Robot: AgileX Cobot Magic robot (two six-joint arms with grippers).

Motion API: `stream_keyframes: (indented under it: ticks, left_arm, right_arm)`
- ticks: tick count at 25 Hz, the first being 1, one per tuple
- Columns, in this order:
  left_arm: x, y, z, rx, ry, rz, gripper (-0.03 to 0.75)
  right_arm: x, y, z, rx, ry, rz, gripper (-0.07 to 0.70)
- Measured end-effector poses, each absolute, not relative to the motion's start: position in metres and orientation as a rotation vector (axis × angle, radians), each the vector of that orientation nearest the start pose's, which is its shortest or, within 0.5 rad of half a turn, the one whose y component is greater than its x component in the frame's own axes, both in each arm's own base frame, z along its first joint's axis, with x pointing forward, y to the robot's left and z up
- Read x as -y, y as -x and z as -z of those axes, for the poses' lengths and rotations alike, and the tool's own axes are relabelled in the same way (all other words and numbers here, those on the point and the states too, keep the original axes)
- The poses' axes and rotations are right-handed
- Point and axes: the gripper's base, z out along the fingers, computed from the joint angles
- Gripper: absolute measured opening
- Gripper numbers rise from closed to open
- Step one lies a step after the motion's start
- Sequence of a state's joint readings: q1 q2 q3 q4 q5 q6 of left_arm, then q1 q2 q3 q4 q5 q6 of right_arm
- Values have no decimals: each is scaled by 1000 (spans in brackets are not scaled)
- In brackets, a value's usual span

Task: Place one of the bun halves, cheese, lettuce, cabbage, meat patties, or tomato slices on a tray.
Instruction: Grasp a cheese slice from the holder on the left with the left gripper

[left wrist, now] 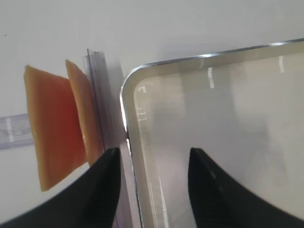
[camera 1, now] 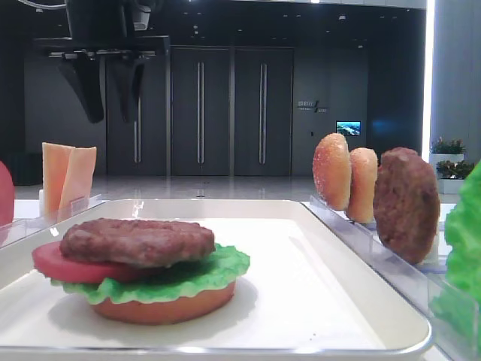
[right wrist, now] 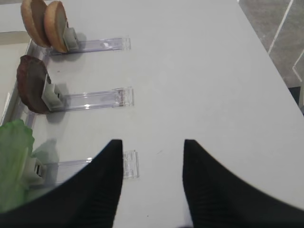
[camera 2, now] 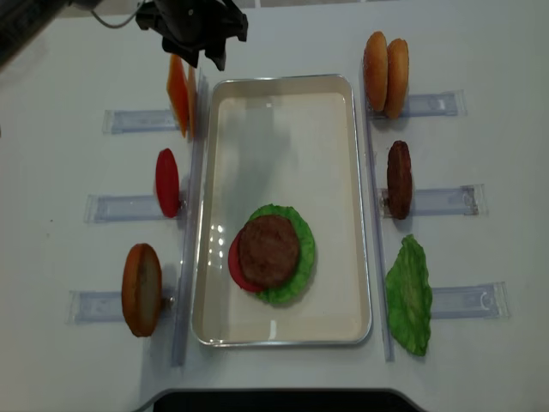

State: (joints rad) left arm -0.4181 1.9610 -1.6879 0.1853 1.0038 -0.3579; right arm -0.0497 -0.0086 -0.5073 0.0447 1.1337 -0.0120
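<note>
A stack of bun, lettuce, tomato and patty point(camera 2: 269, 250) sits on the tray point(camera 2: 283, 94). The left end effector point(left wrist: 151, 156), released and empty, hovers with the cheese point(left wrist: 54, 130) just to its left; the cheese is not yet placed

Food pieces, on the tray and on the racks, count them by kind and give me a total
Bun halves: 4, one under the stack
Patties: 2
Tomato slices: 2
Lettuce: 2
Cheese: 2
Total: 12
</note>
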Motion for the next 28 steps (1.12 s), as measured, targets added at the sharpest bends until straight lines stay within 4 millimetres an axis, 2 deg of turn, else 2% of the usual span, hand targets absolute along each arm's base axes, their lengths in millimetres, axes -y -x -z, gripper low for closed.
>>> stream_keyframes:
  ticks: [11,19,28]
  left_arm:
    - [151,-395,-261,-2755,-168,-141,357]
    - [118,-405,-260,-2780,-45,-131,357]
    - [124,-411,-262,-2721,-49,-40,357]
  right_arm:
    - [-4,10,-273,-2100,-35,-17,290]
    - [-4,10,-273,-2100,-35,-17,290]
    - [-4,10,-273,-2100,-35,-17,290]
